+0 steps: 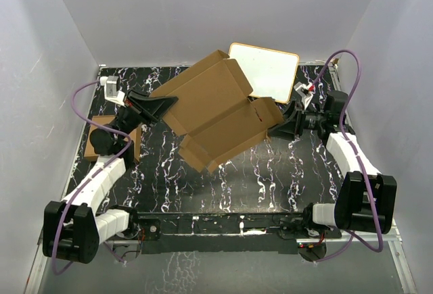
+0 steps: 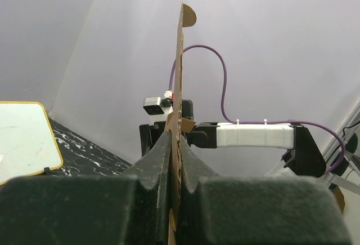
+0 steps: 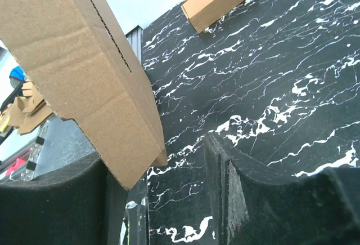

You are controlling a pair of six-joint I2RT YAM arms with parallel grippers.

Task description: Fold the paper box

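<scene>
Box (image 1: 220,115): one sheet of plain brown corrugated cardboard, creased and flapped, partly unfolded. It is held above the black, white-veined bench (image 1: 270,179), just in front of the white board (image 1: 265,71). Judged light, stiff across panels, hinging at creases, easily dented; best taken at panel edges. Left tool (image 2: 175,143): clamped on its edge. Right tool (image 3: 169,200): part-open, a box corner between the jaws, not pinched.

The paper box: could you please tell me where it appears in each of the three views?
Top external: paper box in the centre, between the two arms.
Left wrist: edge-on, a thin upright strip at the centre, pinched in the left tool.
Right wrist: broad brown panel at the upper left.
Shared landmark: the black marbled table.
</scene>
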